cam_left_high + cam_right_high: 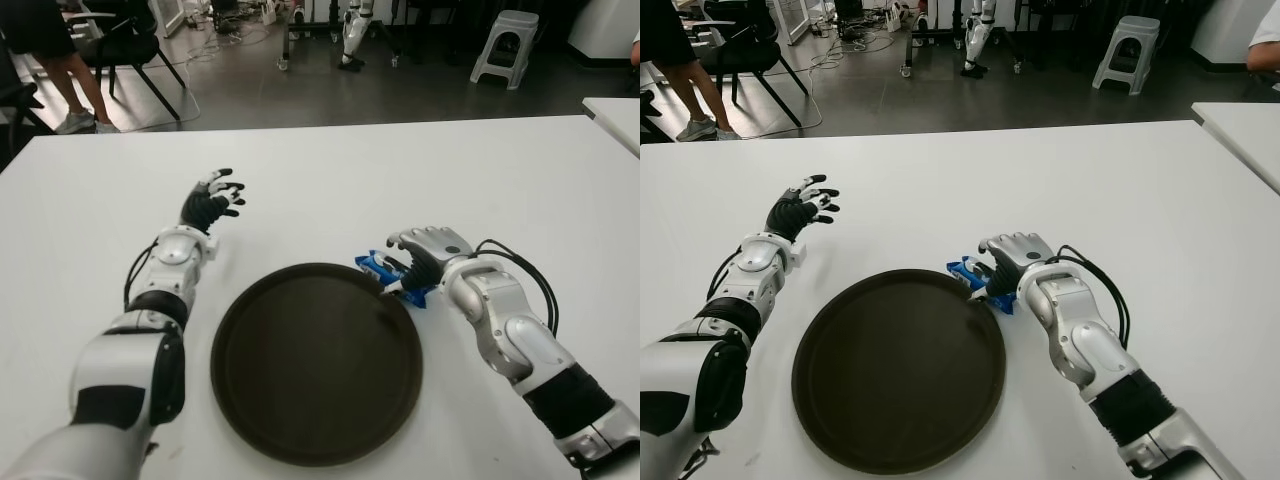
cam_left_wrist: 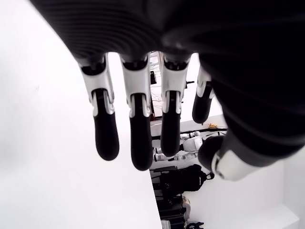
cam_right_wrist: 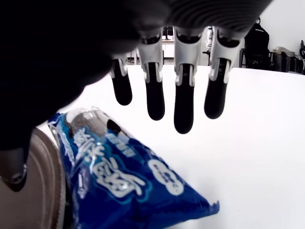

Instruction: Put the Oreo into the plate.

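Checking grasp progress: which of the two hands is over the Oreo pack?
The right hand, fingers extended above the blue Oreo pack at the plate's rim. The left hand shows far off, open.

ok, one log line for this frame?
right robot hand: open over Oreo pack | Oreo pack: on table, against plate rim | left robot hand: open, idle left of plate

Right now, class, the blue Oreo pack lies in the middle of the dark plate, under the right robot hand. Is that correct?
Not quite. The Oreo pack lies on the white table at the plate rim, under the open right robot hand. The right wrist view shows it.
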`<state>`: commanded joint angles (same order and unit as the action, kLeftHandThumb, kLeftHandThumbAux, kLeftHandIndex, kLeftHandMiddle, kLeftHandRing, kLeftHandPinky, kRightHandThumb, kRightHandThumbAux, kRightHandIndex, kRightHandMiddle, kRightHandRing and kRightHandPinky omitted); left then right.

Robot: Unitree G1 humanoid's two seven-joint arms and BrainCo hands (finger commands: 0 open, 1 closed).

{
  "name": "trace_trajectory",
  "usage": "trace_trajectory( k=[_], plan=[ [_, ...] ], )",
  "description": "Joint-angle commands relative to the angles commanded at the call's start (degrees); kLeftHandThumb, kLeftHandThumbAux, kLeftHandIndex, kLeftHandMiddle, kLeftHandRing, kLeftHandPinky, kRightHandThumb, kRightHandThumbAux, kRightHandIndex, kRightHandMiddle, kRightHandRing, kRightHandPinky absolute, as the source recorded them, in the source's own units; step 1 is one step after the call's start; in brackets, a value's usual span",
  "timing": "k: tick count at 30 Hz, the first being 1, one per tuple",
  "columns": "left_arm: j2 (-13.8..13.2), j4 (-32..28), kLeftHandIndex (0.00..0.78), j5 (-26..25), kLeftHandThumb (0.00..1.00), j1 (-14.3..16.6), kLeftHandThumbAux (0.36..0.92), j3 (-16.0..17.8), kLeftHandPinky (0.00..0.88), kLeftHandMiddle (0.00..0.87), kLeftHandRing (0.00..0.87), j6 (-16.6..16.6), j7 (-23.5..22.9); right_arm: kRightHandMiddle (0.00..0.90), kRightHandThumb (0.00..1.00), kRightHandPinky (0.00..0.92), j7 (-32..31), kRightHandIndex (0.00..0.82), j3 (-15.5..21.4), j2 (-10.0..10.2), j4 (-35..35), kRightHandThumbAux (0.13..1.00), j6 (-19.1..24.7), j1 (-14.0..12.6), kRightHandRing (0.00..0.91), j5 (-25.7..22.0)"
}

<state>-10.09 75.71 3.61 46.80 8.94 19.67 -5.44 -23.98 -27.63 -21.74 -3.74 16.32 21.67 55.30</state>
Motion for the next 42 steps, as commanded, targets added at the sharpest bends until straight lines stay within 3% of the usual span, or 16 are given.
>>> trace_trajectory(
  k=[20, 42],
  plan=[
    [0.27, 0.01, 0.189, -0.02, 0.246, -0.02, 0.665, 0.05, 0.417, 0.322, 0.377, 0.00, 0.57, 0.305, 0.000, 0.369, 0.84, 0.239, -0.42, 0.35, -1.69, 0.504, -1.03, 0.40, 0.353, -1.00],
    [0.59, -0.06, 0.187, 0.19, 0.234, 0.08, 0.636, -0.10, 0.420, 0.321, 0.377, -0.06, 0.72, 0.244, 0.000, 0.331, 1.25, 0.193, -2.63, 1.08, -2.78, 0.493, -2.96, 0.45, 0.290, -0.08]
  ],
)
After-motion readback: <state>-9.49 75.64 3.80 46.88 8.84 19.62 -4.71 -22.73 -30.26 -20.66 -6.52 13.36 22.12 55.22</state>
